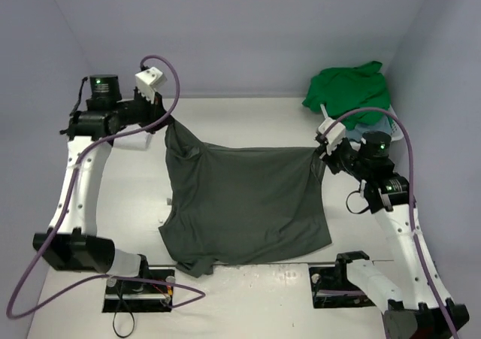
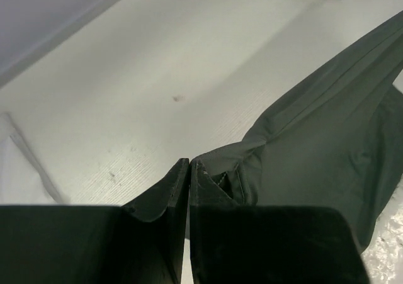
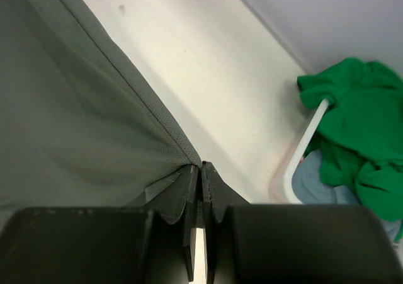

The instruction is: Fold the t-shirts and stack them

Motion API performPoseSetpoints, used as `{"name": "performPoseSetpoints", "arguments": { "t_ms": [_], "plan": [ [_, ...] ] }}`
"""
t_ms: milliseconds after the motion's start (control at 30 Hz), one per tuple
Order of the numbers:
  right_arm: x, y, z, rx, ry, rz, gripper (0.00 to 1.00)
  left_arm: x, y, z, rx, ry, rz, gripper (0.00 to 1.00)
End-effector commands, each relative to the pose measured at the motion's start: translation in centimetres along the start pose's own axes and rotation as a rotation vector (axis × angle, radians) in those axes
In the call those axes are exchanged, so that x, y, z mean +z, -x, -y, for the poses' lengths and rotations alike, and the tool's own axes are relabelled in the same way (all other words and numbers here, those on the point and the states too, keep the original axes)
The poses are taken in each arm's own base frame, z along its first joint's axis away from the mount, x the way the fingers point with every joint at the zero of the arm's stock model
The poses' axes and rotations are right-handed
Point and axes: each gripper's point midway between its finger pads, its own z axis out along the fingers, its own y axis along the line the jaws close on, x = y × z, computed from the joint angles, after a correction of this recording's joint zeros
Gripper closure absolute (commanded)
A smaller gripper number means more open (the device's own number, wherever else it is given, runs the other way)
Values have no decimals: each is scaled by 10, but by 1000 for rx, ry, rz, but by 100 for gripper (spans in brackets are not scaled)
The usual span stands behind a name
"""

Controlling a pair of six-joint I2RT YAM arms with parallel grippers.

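Note:
A dark grey-olive t-shirt (image 1: 244, 204) hangs stretched between my two grippers, its lower part resting on the table. My left gripper (image 1: 171, 121) is shut on the shirt's far-left corner, and the cloth (image 2: 327, 126) bunches at the fingertips (image 2: 190, 161) in the left wrist view. My right gripper (image 1: 316, 152) is shut on the far-right corner, with the hem (image 3: 126, 82) running into its closed jaws (image 3: 201, 165). A bright green t-shirt (image 1: 349, 91) is heaped on the basket at the back right. A light blue t-shirt (image 3: 313, 184) lies under the green t-shirt (image 3: 359, 133).
The white plastic basket (image 3: 306, 147) stands against the right wall, just beyond my right gripper. A flat white cloth-like edge (image 2: 22, 164) lies on the table at the left of the left wrist view. The walls close in the table at the back and on both sides.

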Motion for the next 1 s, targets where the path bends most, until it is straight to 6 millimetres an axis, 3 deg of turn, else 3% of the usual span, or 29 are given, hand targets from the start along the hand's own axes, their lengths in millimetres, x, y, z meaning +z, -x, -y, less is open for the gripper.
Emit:
{"name": "performPoseSetpoints", "arguments": {
  "t_ms": [0, 33, 67, 200, 267, 333, 400, 467, 500, 533, 567, 600, 700, 733, 800, 833, 933, 967],
  "plan": [
    [19, 13, 29, -87, -80, 56, 100, 23, 17, -26, 115, 29, 57, 100],
    [42, -10, 35, -70, -73, -4, 100, 46, 8, -48, 121, 59, 27, 100],
    [42, -11, 35, -70, -73, -5, 100, 47, 8, -47, 122, 55, 26, 100],
    [74, -32, 50, -60, -94, -32, 100, 90, -11, -84, 104, 115, -30, 100],
    [93, -52, 52, -36, -86, -74, 100, 103, -11, -101, 118, 180, -38, 100],
    [104, -58, 57, -20, -82, -77, 100, 116, -9, -110, 103, 200, -37, 100],
    [104, -49, 58, -17, -79, -54, 100, 120, -3, -108, 91, 174, -27, 100],
    [93, -28, 62, -24, -100, -6, 100, 107, 19, -97, 95, 164, 15, 100],
    [87, -19, 64, -31, -111, 15, 100, 99, 28, -91, 96, 166, 33, 100],
    [65, 5, 63, -30, -131, 57, 100, 70, 59, -75, 134, 183, 103, 100],
    [63, 13, 67, -38, -141, 73, 100, 70, 58, -73, 124, 180, 98, 100],
    [48, 29, 68, -45, -161, 103, 100, 55, 74, -65, 143, 186, 135, 100],
    [13, 57, 67, -37, -206, 150, 100, -4, 119, -24, 186, 200, 246, 100],
    [6, 62, 67, -30, -222, 162, 100, -33, 136, -6, 214, 211, 305, 100],
    [-19, 81, 66, -48, -262, 209, 100, -64, 149, 17, 216, 216, 351, 100],
    [-26, 82, 63, -42, -263, 209, 100, -98, 167, 39, 253, 231, 423, 100],
    [-57, 100, 53, -51, -283, 261, 100, -157, 181, 86, 305, 222, 513, 100],
    [-64, 104, 52, -54, -297, 273, 100, -168, 179, 95, 307, 222, 524, 100]
  ]
}}
